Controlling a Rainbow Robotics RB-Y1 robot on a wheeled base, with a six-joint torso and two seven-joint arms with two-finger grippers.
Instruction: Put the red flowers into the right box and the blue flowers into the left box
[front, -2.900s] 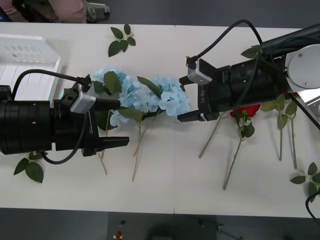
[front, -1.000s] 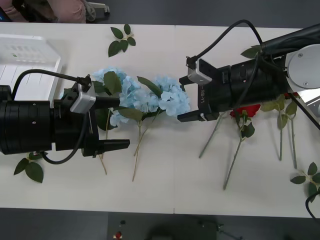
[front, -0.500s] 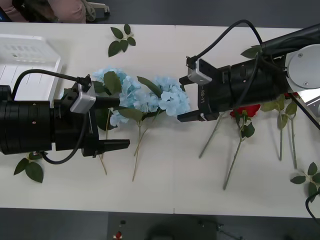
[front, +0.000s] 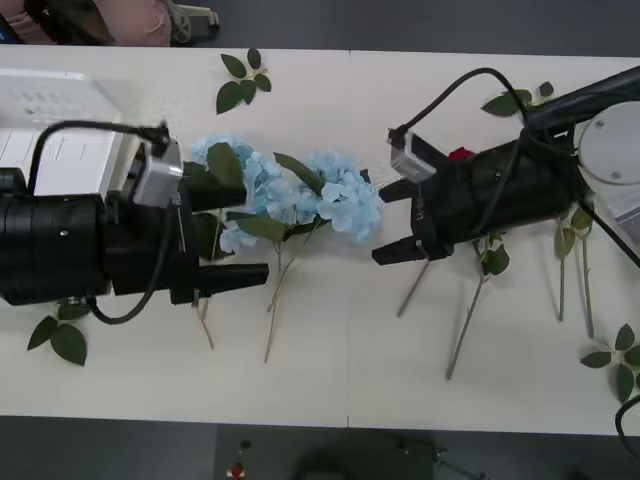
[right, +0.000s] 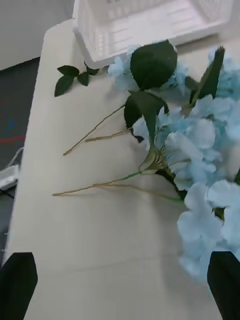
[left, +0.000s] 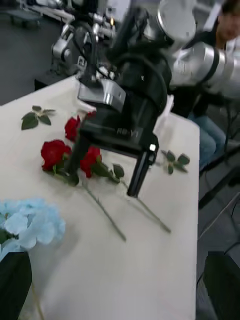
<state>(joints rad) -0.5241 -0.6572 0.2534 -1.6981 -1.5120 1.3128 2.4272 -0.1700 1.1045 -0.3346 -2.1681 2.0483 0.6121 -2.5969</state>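
The blue flowers (front: 300, 195) lie in a fluffy heap at the table's middle, stems pointing toward me; they also show as blue flowers (right: 200, 145). My left gripper (front: 235, 238) is open at their left side, one finger over the leaves. My right gripper (front: 385, 222) is open just right of the heap, and shows as the right gripper (left: 107, 167) above the red flowers (left: 55, 152). One red bloom (front: 460, 154) peeks out beside that arm. The left box (front: 55, 120) stands at the back left. A thin pale edge of the right box (front: 628, 212) shows at the far right.
Loose leaf sprigs lie at the back (front: 243, 80), the front left (front: 57, 335), the front right (front: 615, 355) and the back right (front: 520, 100). Rose stems (front: 470, 320) stretch toward the table's front edge under my right arm.
My right gripper has drawn back to the right and tilted, uncovering a red bloom. My left gripper has stayed almost where it was, beside the blue flowers.
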